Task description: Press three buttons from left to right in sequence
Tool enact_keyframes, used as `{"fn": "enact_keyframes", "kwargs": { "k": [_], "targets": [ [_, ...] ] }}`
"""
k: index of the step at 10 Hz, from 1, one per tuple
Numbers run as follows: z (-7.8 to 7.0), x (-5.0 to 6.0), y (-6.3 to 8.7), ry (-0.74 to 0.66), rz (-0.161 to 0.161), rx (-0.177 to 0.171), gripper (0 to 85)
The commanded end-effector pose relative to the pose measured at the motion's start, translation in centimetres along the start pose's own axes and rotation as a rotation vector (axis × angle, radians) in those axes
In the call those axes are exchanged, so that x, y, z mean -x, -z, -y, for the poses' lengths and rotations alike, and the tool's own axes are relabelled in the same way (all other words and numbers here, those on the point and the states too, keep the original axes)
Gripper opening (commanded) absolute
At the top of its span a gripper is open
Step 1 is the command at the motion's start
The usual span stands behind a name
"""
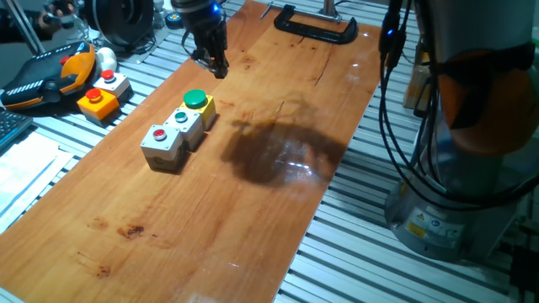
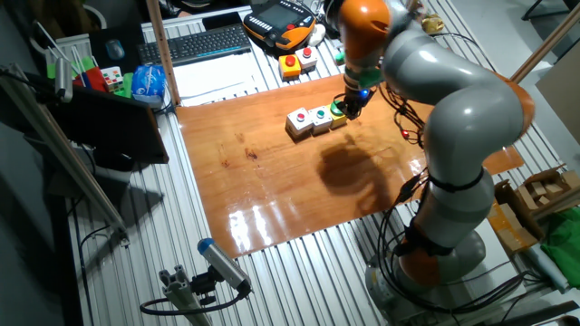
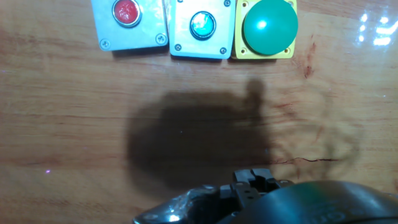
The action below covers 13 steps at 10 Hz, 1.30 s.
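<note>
The three buttons sit as one row of joined boxes on the wooden table (image 1: 278, 210): a grey box with a red button (image 1: 159, 135), a grey box with a teal button (image 1: 181, 116), and a yellow box with a big green button (image 1: 195, 99). In the hand view the red button (image 3: 127, 11), the teal button (image 3: 203, 25) and the green button (image 3: 269, 25) line the top edge. My gripper (image 1: 219, 67) hangs above the wood just beyond the green end of the row, touching nothing. The hand view shows its fingertips closed.
A separate orange box with a red button (image 1: 98, 101) and a lone grey box with a red button (image 1: 112, 82) stand off the board at the left, by a teach pendant (image 1: 50, 71). A black clamp (image 1: 316, 25) lies near the far edge. The robot's base (image 1: 455, 210) stands at the right.
</note>
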<state>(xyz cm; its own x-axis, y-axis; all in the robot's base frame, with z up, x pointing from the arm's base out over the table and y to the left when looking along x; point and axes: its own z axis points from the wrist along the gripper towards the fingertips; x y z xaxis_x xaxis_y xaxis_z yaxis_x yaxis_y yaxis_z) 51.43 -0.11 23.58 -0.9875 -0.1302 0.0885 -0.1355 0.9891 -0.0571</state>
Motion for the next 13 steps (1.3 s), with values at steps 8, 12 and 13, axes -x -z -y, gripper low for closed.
{"fn": "enact_keyframes", "kwargs": {
  "k": [8, 12, 13],
  "targets": [
    [0.0, 0.0, 0.0, -0.078, -0.064, -0.039, 0.7],
    [0.9, 1.1, -0.8, -0.033, -0.086, -0.039, 0.7],
    [1.7, 2.0, -1.6, -0.020, -0.081, -0.035, 0.7]
  ]
}}
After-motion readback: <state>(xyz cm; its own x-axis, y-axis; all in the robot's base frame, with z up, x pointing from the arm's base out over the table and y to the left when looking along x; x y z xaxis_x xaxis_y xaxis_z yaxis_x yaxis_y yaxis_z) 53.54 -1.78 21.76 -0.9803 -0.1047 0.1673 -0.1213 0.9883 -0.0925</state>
